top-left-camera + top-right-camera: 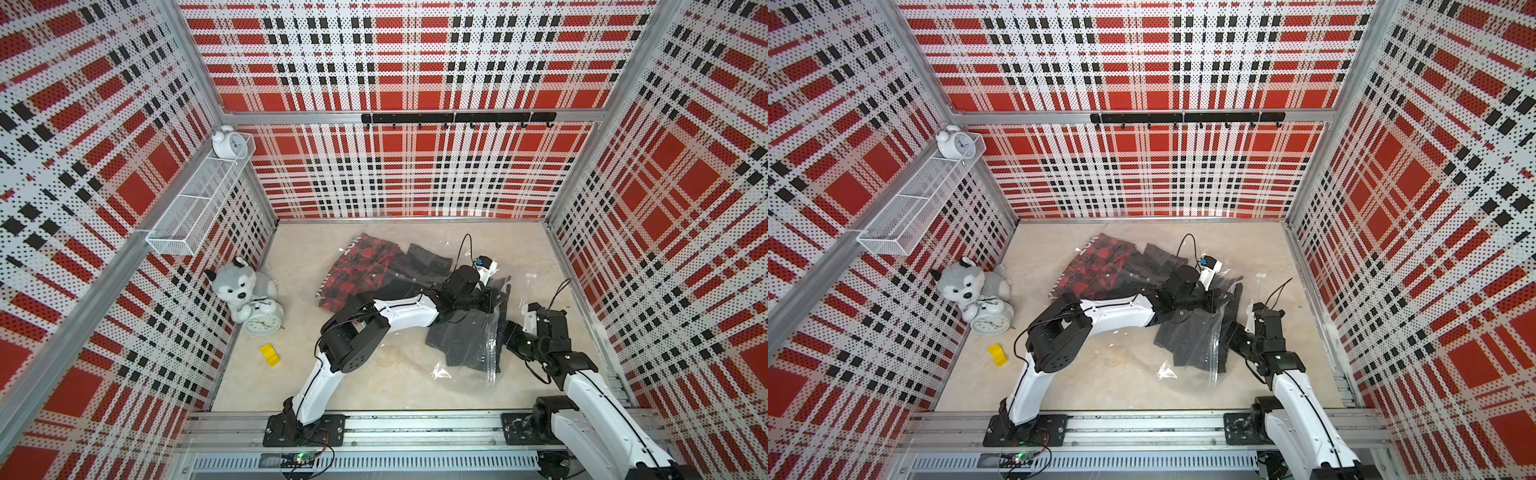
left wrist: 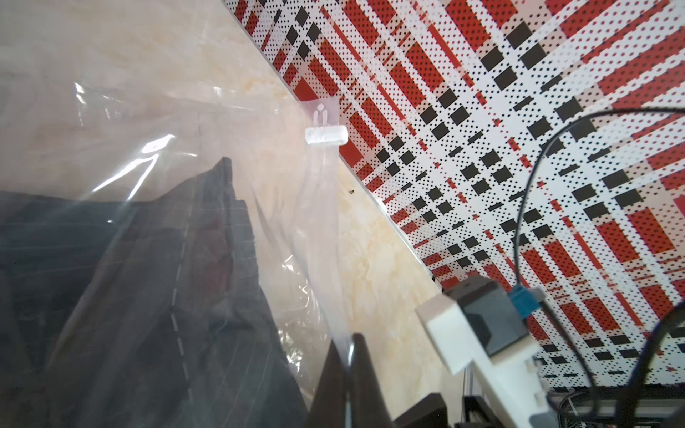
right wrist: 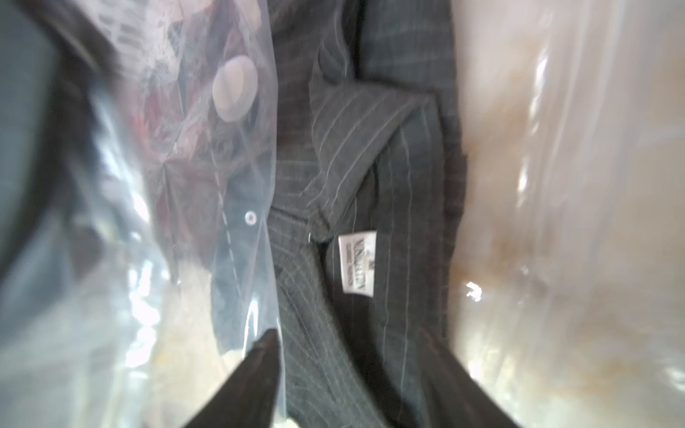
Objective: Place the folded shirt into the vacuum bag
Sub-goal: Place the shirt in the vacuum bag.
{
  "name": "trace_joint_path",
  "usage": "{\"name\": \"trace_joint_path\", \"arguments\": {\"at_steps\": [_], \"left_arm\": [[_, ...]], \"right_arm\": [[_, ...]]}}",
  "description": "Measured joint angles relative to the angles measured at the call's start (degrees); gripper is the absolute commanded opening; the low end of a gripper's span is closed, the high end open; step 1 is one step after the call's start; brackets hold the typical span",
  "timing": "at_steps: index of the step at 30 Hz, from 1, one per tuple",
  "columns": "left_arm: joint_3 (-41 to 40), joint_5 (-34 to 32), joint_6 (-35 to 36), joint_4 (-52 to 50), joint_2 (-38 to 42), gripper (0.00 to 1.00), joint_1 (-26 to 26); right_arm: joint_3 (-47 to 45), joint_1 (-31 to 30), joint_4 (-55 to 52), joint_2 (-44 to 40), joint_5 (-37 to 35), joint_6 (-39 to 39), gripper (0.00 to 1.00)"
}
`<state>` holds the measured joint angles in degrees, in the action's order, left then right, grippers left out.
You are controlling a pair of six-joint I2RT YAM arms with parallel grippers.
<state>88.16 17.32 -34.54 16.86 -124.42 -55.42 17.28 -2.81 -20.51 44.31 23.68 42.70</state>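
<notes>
- Left wrist view: the left gripper [image 2: 348, 348] is clamped tight on a thin edge of the vacuum bag [image 2: 155, 144], holding the clear film up off the marble table [image 2: 381, 266]
- Through that film the gray pinstriped shirt [image 2: 155, 281] shows as a dark mass, and a white slider clip [image 2: 326, 135] sits farther along the same edge
- Right wrist view: the right gripper [image 3: 348, 333] has its jaws standing apart, one finger on each side of the gray pinstriped shirt near its collar; whether they press the cloth I cannot tell
- A white label [image 3: 357, 263] faces up on the collar, with glossy film on both sides of the cloth
- A round white valve cap [image 3: 235, 90] sits on the film over a red plaid shirt [image 3: 178, 122]
- Both top views show the gray pinstriped shirt mid-table between the two grippers, mostly under the bag's film, with the red plaid shirt at the bag's far end
</notes>
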Motion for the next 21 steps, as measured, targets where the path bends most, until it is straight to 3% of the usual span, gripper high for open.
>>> {"name": "trace_joint_path", "arguments": {"at_steps": [6,13,17,21], "left_arm": [[0.87,0.2,0.0,0.02,-0.02,0.0,0.09],[2.38,0.28,-0.02,-0.02,-0.04,0.0,0.17],[3.17,0.31,-0.13,-0.15,-0.17,0.0,0.17],[3.5,0.37,-0.31,-0.17,-0.5,0.0,0.2]], "right_arm": [[-2.32,-0.02,-2.25,-1.53,2.97,0.09,0.62],[-3.76,-0.85,-3.26,-3.82,3.19,0.55,0.62],[-5.03,-2.1,-3.15,-4.15,3.04,1.51,0.55],[-6.88,-4.35,-1.46,-4.02,2.8,3.52,0.41]]}}
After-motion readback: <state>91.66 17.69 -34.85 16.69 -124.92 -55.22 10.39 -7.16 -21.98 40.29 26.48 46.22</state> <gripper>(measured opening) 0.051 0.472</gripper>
